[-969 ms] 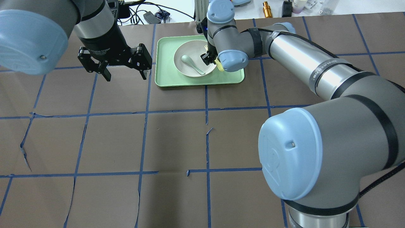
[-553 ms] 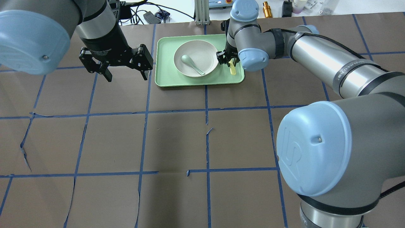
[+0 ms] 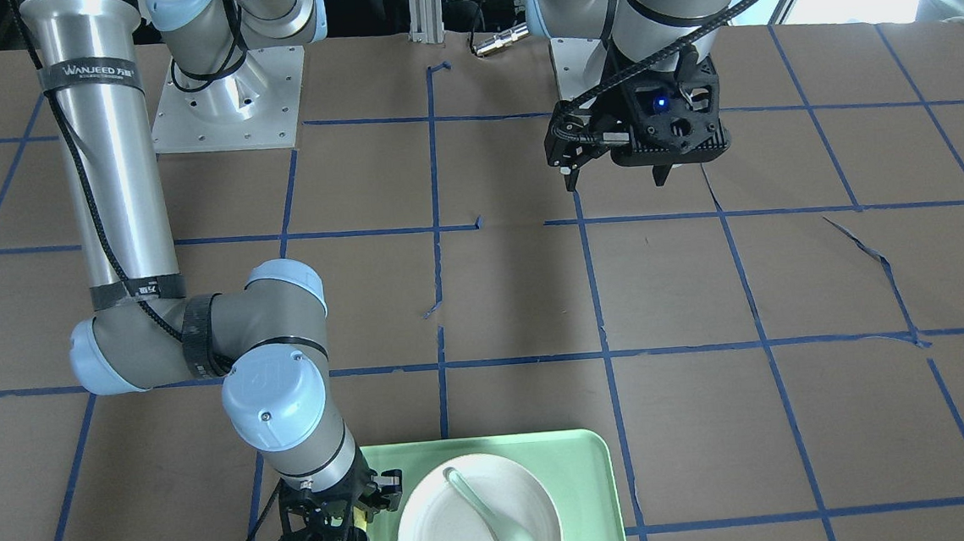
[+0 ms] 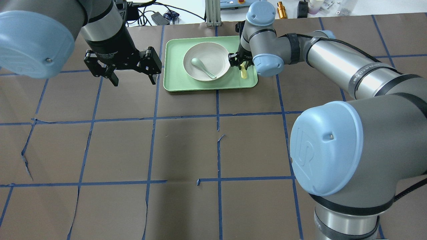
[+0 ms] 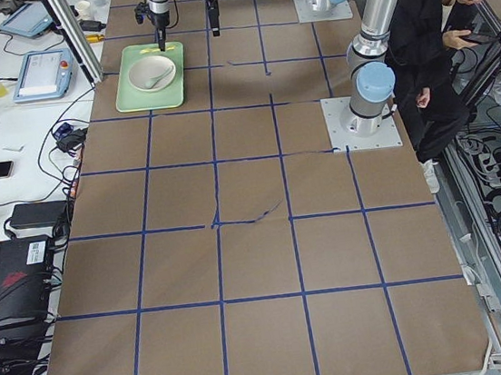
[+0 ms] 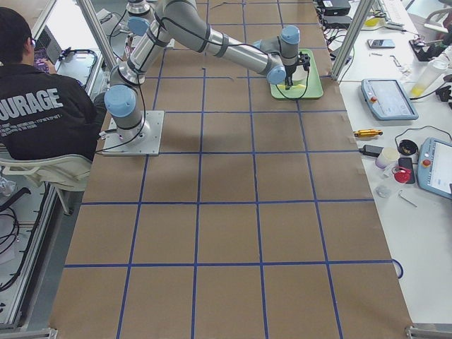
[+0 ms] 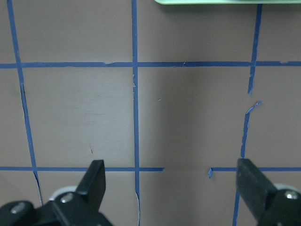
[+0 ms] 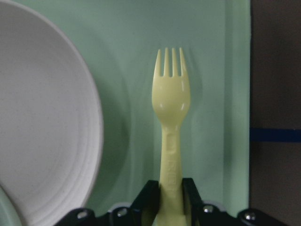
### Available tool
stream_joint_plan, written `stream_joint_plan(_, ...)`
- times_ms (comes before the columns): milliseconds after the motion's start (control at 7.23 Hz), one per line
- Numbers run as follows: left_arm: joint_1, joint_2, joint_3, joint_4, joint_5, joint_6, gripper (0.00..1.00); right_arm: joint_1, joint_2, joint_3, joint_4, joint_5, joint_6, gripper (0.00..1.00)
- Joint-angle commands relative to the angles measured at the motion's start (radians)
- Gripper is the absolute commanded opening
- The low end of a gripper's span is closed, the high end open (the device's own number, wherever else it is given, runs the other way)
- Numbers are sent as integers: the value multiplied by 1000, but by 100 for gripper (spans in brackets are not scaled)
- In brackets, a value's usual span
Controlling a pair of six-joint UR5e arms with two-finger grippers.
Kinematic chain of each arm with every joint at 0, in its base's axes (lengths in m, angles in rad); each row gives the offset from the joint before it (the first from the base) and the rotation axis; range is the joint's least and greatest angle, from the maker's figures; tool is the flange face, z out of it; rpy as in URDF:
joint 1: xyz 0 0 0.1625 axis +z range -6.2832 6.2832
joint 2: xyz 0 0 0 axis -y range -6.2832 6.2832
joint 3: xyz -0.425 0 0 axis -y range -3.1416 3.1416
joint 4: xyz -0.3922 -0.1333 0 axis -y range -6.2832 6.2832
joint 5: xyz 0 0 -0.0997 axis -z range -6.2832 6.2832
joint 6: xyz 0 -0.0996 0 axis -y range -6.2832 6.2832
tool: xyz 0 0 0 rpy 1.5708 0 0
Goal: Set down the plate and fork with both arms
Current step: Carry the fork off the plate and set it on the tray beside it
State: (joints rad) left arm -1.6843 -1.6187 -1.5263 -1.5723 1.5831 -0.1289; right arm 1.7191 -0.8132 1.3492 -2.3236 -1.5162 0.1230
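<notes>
The white plate [image 4: 207, 49] sits in the mint-green tray [image 4: 173, 85] and also shows in the front view [image 3: 432, 520]. My right gripper [image 4: 241, 65] is shut on the handle of the pale-yellow fork [image 4: 244, 73]. In the right wrist view the fork [image 8: 171, 113] points its tines away from the gripper [image 8: 170, 190], over the tray strip between the plate [image 8: 42, 122] and the tray's rim. My left gripper [image 4: 133, 81] is open and empty, hovering above the table left of the tray; its fingers [image 7: 96, 179] frame bare brown table.
A grey-green spoon [image 4: 202, 66] lies in the plate. The table is brown paper with blue tape lines. Cables and small items [image 4: 282, 9] lie beyond the far edge. A person [image 5: 450, 26] sits beside the robot base.
My right gripper has carried the fork from over the plate's right side to the tray strip right of the plate. The left gripper has barely moved.
</notes>
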Motion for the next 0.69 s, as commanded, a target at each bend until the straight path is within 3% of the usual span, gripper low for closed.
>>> stream_joint_plan(0,0,0,0,0,0,3,100,-7,-1,8,-75,-39,-3,100)
stream_joint_plan(277,0,0,-2,-2,3,3,100,-9,-61,11,-74,-44,-37,100)
stream_joint_plan(415,0,2,0,-2,3,3,100,-9,-131,13,-6,-44,-111,100)
stream_joint_plan(553,0,3,0,-3,3,3,100,-13,-220,13,183,-45,-124,100)
